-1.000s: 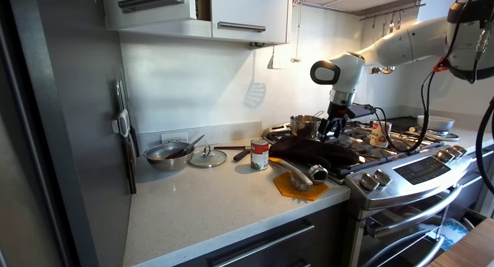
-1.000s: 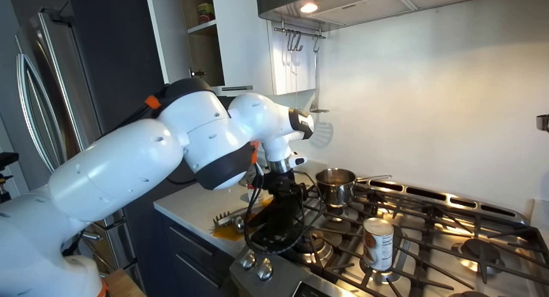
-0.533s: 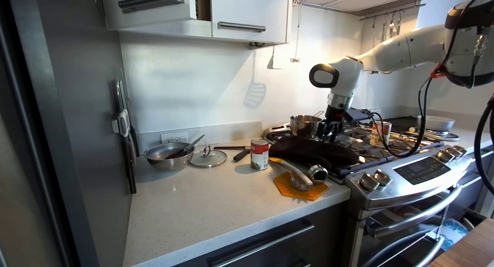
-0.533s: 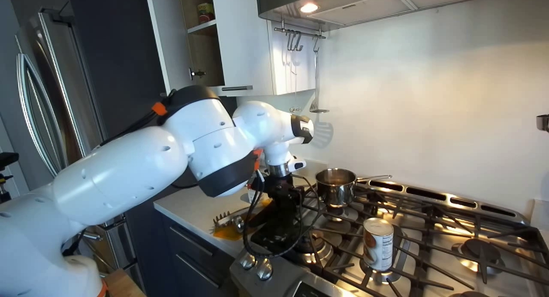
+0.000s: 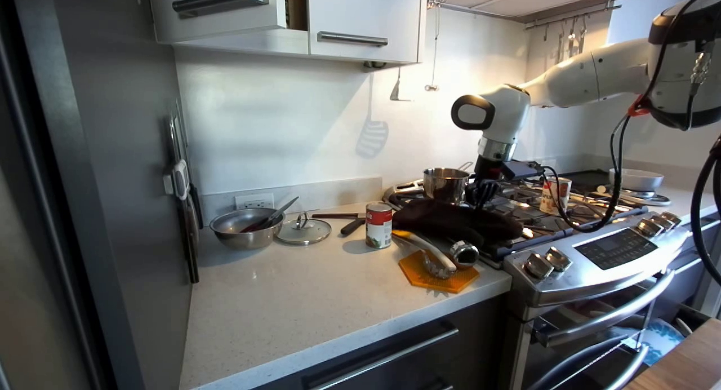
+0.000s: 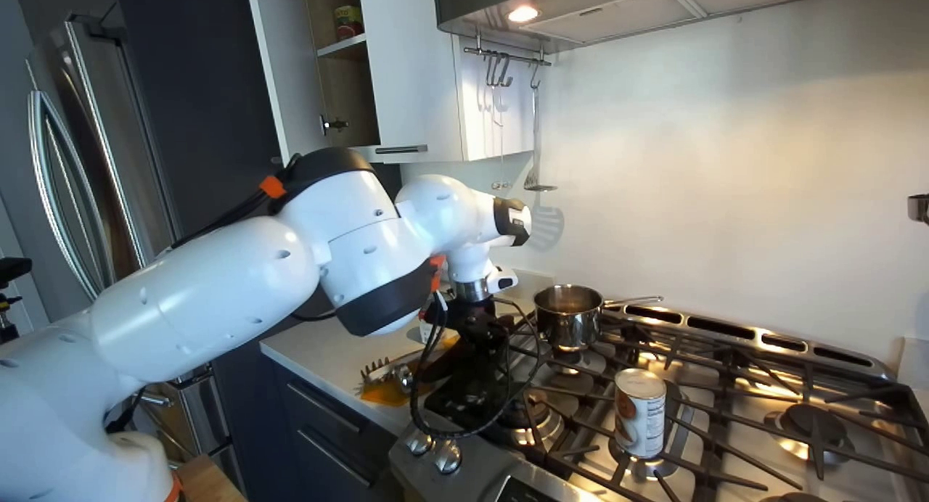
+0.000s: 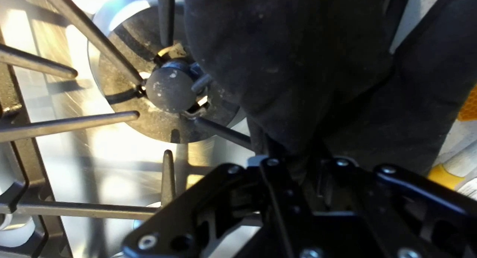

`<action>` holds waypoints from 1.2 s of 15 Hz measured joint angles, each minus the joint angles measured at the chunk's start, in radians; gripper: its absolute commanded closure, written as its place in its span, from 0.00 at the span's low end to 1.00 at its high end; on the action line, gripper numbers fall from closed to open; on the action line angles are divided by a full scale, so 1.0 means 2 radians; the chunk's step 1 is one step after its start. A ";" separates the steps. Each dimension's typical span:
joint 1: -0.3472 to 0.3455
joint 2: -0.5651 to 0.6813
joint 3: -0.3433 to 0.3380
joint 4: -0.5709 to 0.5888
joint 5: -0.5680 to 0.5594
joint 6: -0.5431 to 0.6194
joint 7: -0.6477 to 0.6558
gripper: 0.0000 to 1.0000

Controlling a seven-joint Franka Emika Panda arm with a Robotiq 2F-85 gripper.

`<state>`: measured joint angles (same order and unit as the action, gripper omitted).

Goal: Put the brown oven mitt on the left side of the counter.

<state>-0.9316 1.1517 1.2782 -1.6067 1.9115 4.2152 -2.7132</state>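
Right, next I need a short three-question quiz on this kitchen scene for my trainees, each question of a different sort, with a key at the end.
1. Short answer: in the wrist view, what is the gripper pinching?
2. Multiple choice: what colour is the hexagonal mat on the counter?
A) Blue
B) Orange
C) White
3. True or false: the saucepan on the gas stove is upside down.

Key:
1. The brown oven mitt; its fabric runs in between the fingers.
2. B.
3. False; it stands upright, its open top facing up.
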 measured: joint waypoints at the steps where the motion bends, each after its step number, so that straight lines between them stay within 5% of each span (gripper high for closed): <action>1: 0.000 0.000 0.000 0.000 0.001 0.000 0.000 0.96; 9: 0.010 -0.044 0.001 -0.012 0.030 0.000 0.000 0.97; 18: -0.028 -0.140 0.108 -0.059 0.034 0.001 0.000 0.97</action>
<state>-0.9883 0.8721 1.4939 -1.7252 1.9795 4.2165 -2.7138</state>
